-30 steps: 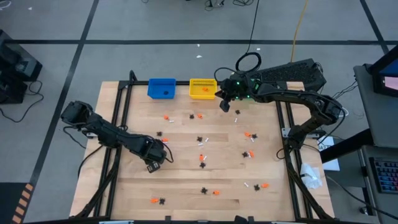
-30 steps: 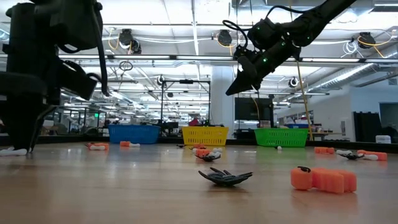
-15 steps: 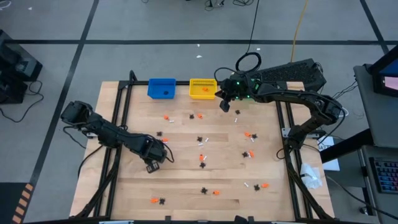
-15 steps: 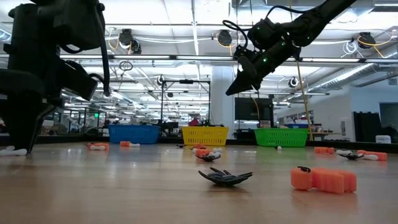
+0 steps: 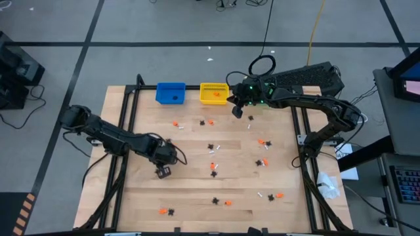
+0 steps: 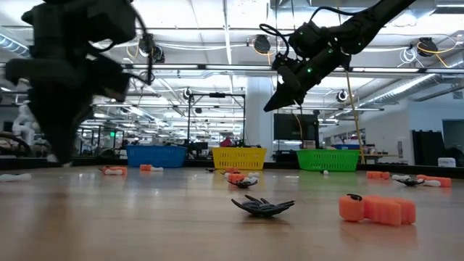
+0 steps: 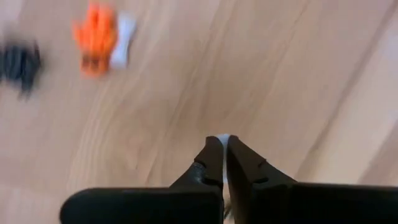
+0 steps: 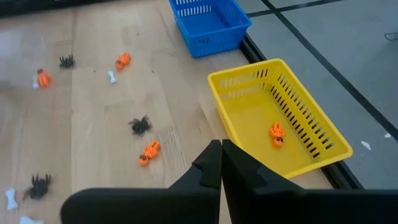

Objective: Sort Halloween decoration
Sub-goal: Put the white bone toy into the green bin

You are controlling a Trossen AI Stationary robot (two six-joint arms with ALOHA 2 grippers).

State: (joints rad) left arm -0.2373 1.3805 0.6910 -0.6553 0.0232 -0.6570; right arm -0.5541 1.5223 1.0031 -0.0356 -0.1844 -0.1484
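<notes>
Halloween decorations lie scattered over the wooden table: black spidery ones [image 5: 211, 147], orange ones [image 5: 175, 122] and white ones [image 5: 202, 121]. My left gripper [image 5: 163, 172] points down over the table's left half, shut, with a sliver of a white trinket [image 7: 220, 137] showing between its tips. An orange-and-white trinket [image 7: 99, 37] lies on the wood beyond it. My right gripper [image 5: 237, 110] hangs shut and empty high above the table's far side, next to the yellow bin [image 8: 298, 146], which holds an orange trinket [image 8: 276, 134]. My left gripper pinches the white trinket [image 7: 220, 137] between the free ends of its two fingers, coming from above and pointing down. Only a small white bit shows between the tips, and the fingers hide the rest. In the low view the fingertips [image 6: 61, 156] stand just above the table.
The blue bin [image 5: 170, 92], the yellow bin [image 5: 213, 94] and a green bin [image 6: 328, 159] stand in a row along the far edge. Black frame rails run down the table's left side [image 5: 125, 131] and right side [image 5: 300, 131]. A black spider [image 6: 262, 206] and an orange piece [image 6: 377, 209] lie near the front.
My left gripper has risen a little off the table and shifted slightly toward the right and far edges, turning and tipping as it went. My right arm has kept still.
</notes>
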